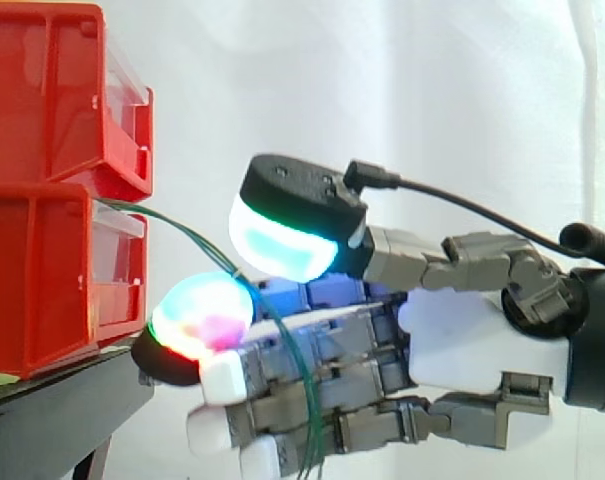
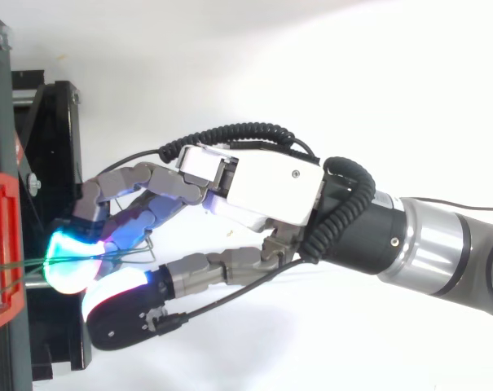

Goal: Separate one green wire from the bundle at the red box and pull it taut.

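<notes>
red bins (image 1: 32, 280), two stacked; one hand (image 1: 462, 340) pinches green wires (image 1: 187, 236).

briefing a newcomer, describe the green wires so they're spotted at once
Start at the stacked red bins, left. Thin green wires leave the gap between them and slope down into the hand's glowing pads. Nothing else there is green and thread-thin.
</notes>
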Controlling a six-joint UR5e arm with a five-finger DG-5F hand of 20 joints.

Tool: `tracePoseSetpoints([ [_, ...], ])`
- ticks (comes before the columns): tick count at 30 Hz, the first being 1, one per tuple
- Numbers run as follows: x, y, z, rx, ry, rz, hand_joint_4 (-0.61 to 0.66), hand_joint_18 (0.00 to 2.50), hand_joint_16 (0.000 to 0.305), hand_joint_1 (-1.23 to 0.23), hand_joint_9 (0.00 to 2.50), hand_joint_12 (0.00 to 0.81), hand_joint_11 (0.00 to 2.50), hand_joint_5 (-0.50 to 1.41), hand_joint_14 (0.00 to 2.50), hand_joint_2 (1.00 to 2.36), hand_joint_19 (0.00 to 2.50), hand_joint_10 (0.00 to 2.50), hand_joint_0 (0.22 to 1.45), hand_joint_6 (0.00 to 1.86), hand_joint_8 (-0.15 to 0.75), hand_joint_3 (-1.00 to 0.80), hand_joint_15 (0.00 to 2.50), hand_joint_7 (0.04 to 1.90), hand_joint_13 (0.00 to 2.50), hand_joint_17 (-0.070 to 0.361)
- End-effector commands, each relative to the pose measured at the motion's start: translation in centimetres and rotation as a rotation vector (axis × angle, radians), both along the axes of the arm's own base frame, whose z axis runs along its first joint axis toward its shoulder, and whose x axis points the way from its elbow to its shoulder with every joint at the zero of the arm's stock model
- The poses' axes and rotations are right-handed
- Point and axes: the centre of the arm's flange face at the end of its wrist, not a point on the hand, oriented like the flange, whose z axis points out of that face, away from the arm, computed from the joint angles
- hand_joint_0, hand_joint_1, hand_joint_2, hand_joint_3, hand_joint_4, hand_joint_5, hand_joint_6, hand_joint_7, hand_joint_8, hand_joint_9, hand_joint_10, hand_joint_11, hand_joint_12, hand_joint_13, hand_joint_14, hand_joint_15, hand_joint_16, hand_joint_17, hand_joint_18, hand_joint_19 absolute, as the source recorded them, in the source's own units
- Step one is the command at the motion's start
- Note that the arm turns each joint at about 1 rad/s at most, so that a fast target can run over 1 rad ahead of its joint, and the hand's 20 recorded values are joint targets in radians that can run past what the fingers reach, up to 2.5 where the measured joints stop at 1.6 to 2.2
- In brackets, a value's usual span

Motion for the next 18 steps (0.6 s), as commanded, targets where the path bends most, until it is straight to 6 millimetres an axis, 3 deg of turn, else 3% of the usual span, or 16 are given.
tracePoseSetpoints([
  [1,0.49,0.05,0.67,0.005,-0.056,-0.002,0.14,0.59,0.053,-0.65,0.89,0.319,0.44,-0.13,0.02,1.01,0.62,0.02,0.59,0.75,0.250,-0.37,0.49,0.99,0.78,0.119],
  [10,0.50,-0.64,0.66,0.030,-0.062,-0.003,0.13,0.59,0.053,-0.68,0.87,0.321,0.47,-0.15,0.02,1.02,0.63,0.02,0.59,0.83,0.247,-0.30,0.50,0.96,0.78,0.119],
  [18,0.40,-0.77,0.38,0.031,-0.051,-0.003,0.16,0.59,0.054,-0.66,0.88,0.332,0.46,-0.15,0.02,1.01,0.64,0.02,0.55,0.82,0.250,-0.43,0.50,0.88,0.78,0.122],
])
